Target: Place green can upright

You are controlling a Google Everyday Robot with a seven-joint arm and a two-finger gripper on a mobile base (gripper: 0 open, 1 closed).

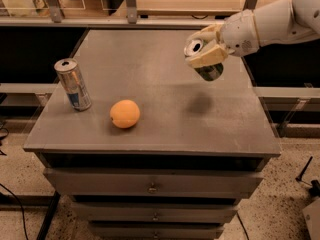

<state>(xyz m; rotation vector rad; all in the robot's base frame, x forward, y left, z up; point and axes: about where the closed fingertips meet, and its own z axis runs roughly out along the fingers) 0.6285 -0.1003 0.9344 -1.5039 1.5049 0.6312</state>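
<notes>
Pincer (204, 55) grips green can (210, 71), tilted, above table (165, 84).

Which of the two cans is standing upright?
The slim silver-and-blue can on the table at left. The green can is tilted, held in the hand above the right side.

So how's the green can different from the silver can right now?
The green can is tilted in the air over the right rear of the table, held in the pincer; the silver can stands upright on the table's left side. The green can looks shorter and stouter, the silver can taller and slimmer. Both are drink cans with silver tops.
</notes>
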